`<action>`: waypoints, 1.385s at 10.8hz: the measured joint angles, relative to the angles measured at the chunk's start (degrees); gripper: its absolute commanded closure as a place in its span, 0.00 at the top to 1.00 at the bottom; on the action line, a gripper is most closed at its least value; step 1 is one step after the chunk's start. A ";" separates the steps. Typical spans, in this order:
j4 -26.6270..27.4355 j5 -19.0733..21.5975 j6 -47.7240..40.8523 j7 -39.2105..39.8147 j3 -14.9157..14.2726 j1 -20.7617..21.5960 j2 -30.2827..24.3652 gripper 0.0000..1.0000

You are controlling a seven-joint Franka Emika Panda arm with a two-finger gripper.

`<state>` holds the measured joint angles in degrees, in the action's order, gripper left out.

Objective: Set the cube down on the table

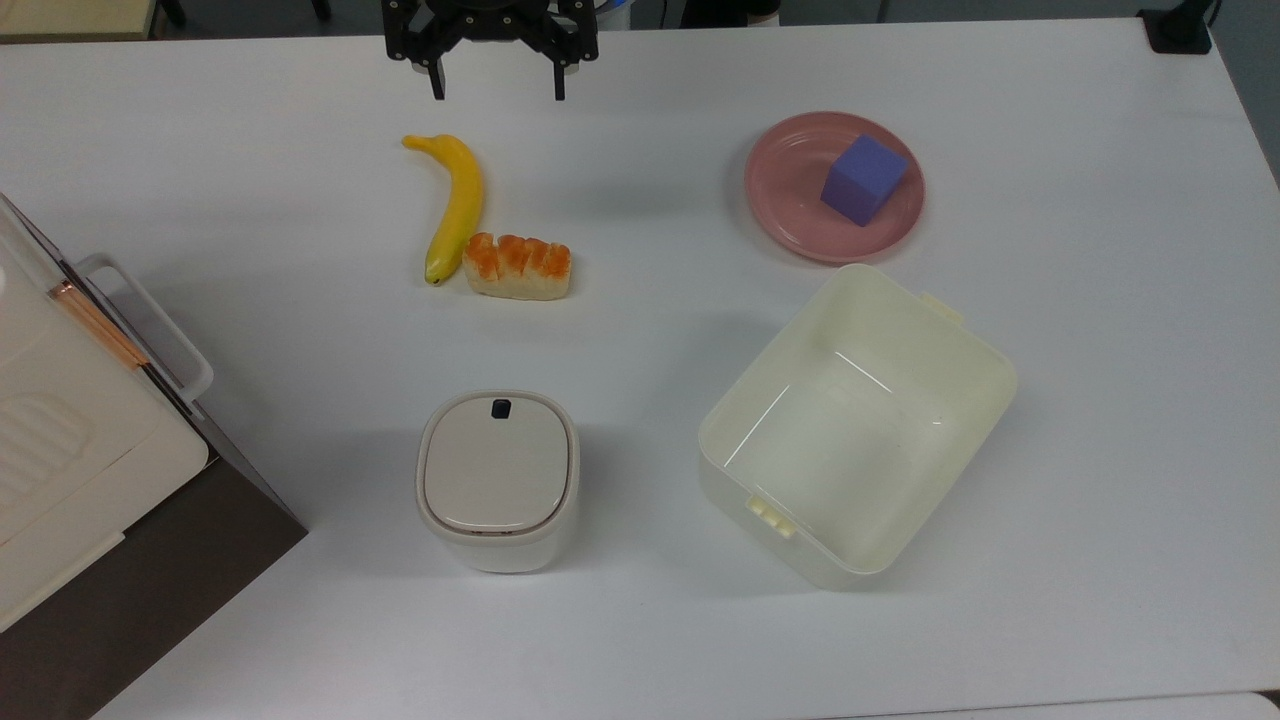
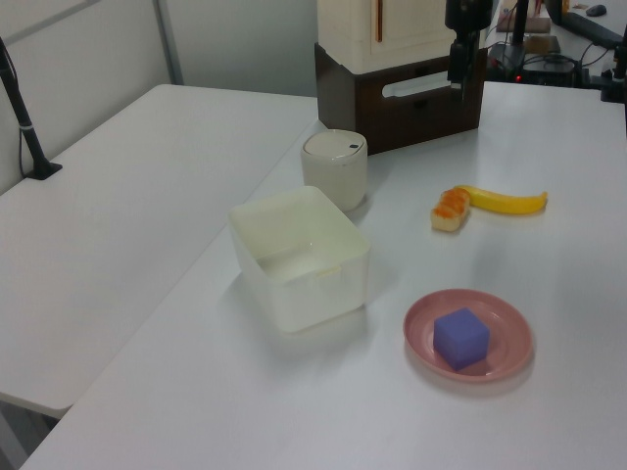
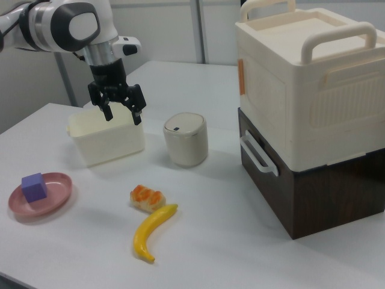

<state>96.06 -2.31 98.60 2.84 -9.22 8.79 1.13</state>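
The purple-blue cube (image 1: 864, 180) (image 2: 460, 338) (image 3: 34, 186) rests on a pink plate (image 1: 787, 195) (image 2: 505, 357) (image 3: 53, 200), which lies on the white table (image 1: 640, 620) at the top view's upper right. My gripper (image 1: 498, 93) (image 3: 123, 116) hangs open and empty above the table at the top view's upper edge, far to the left of the cube and above the banana's tip. In the left view the gripper (image 2: 457, 83) shows at the far top, in front of the stacked boxes.
A banana (image 1: 452, 205) and a piece of bread (image 1: 517, 266) lie below the gripper. A cream open tub (image 1: 857, 425) sits just below the plate. A lidded cream bin (image 1: 497, 480) stands at centre. Stacked cream and brown boxes (image 1: 80, 470) fill the top view's left edge.
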 measured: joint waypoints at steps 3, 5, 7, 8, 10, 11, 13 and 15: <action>-0.26 0.00 0.00 0.00 -0.10 0.00 0.00 1.00; -0.44 0.00 0.00 0.00 -0.22 -0.01 0.00 1.00; -0.48 0.00 0.00 0.00 -0.25 -0.01 0.00 1.00; -0.48 0.00 0.00 0.00 -0.26 -0.01 0.00 0.96; -0.48 0.00 0.00 0.01 -0.27 -0.01 0.00 0.93; -0.48 0.00 0.00 0.02 -0.27 -0.01 0.00 0.98; -0.49 0.00 0.00 0.02 -0.28 -0.01 0.00 1.00; -0.49 0.00 0.00 0.06 -0.27 0.00 0.00 1.00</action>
<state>95.57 -2.31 98.60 2.90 -9.50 8.78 1.13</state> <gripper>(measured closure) 0.000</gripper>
